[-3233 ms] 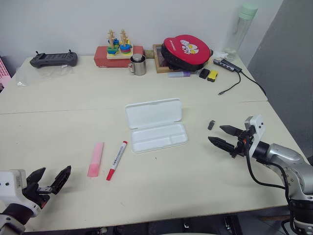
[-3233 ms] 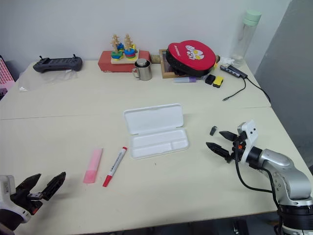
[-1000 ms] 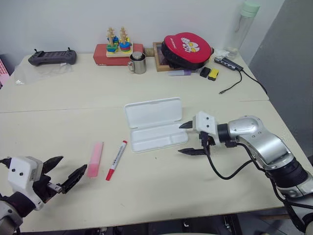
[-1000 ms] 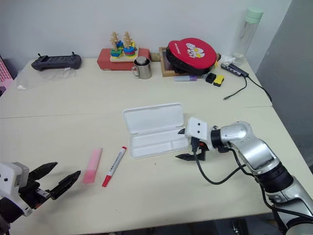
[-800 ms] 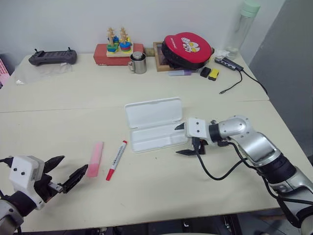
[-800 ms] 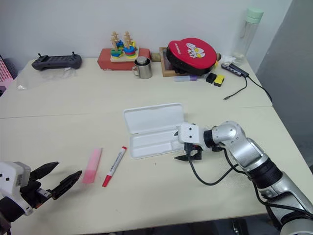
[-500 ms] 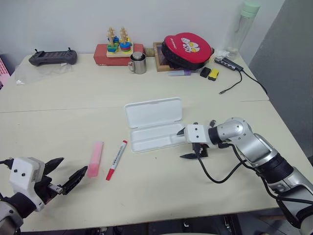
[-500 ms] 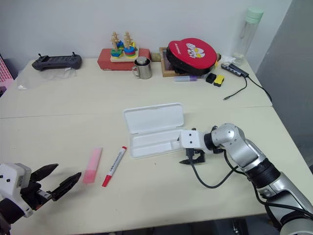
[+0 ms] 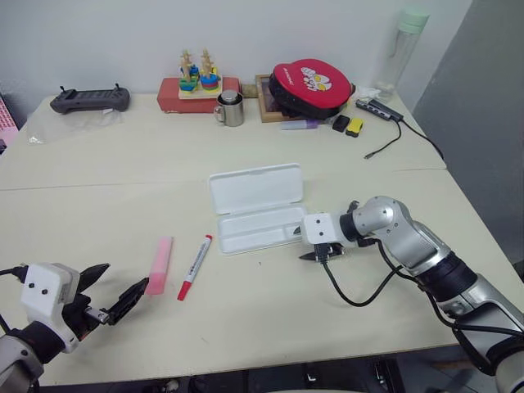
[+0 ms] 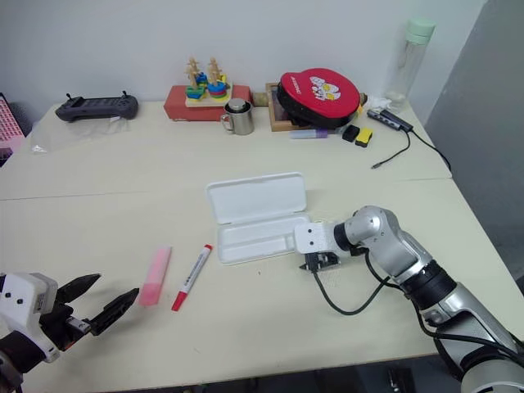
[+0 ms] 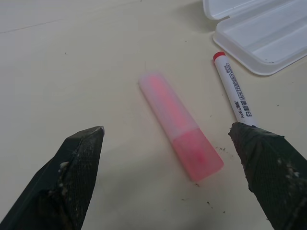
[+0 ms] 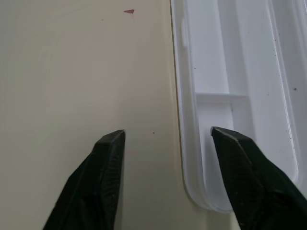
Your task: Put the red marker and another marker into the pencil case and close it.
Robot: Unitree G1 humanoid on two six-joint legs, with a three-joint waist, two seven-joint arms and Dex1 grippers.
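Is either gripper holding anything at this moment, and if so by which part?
Nothing is held. The right gripper straddles the pencil case rim, jaws apart; the left gripper hangs open over the pink highlighter.

Right gripper has crossed from the counter's 3 o'clock side to the pencil case, jaws narrowed and straddling the tray's right-hand rim. Left gripper advanced slightly.

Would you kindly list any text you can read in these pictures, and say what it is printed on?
"WHITEBOARD": printed along the barrel of the red marker; the smaller print beside it is too small to read.
Red round case: a white cartoon print, with no letters I can make out.
Nothing else carries readable text.
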